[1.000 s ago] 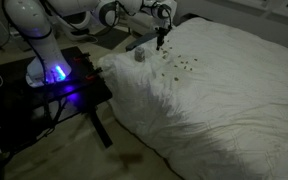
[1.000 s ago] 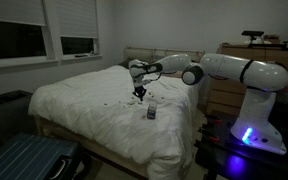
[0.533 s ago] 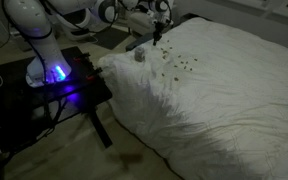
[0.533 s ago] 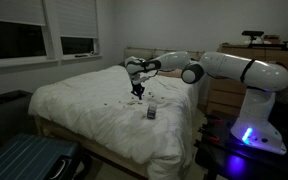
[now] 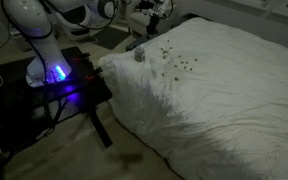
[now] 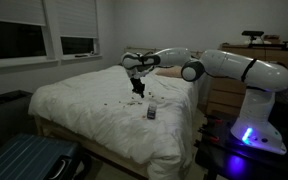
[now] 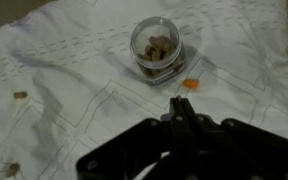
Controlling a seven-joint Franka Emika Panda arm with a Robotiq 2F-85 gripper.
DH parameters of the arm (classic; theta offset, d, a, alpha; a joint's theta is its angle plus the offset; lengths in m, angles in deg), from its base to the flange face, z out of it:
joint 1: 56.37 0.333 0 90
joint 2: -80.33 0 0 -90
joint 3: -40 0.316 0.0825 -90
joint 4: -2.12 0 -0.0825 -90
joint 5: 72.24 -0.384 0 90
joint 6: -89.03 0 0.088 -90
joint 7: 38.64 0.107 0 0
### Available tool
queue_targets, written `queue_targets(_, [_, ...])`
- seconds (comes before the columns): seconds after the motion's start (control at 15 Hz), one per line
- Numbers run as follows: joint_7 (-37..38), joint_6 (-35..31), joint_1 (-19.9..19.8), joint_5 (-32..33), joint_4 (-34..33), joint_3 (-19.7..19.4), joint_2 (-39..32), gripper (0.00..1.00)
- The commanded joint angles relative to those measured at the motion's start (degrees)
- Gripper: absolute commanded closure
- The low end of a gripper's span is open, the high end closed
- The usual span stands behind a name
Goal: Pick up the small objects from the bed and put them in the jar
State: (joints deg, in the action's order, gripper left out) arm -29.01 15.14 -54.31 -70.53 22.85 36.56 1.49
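While the fingers point(image 7: 175, 108) hang pressed together above the bed point(image 7: 64, 60), the jar point(image 7: 159, 55) stands upright — small objects point(image 7: 161, 44) inside.

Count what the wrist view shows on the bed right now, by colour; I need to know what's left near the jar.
Jar: 1, with bits inside too blurred to count
Orange bit: 1, on the bed beside the jar
Brownish bits: 3, loose toward the left edge
Total: 5
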Motion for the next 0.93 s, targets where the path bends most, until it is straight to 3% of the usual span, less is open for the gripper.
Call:
queue_targets(0.0, [-3.4,7.8,0.5,0.0,0.0,0.4,2.7,0.99])
queue_targets(0.87, [-9.7,21.4,-1.4,-1.3,0.3,0.8,-1.0,0.99])
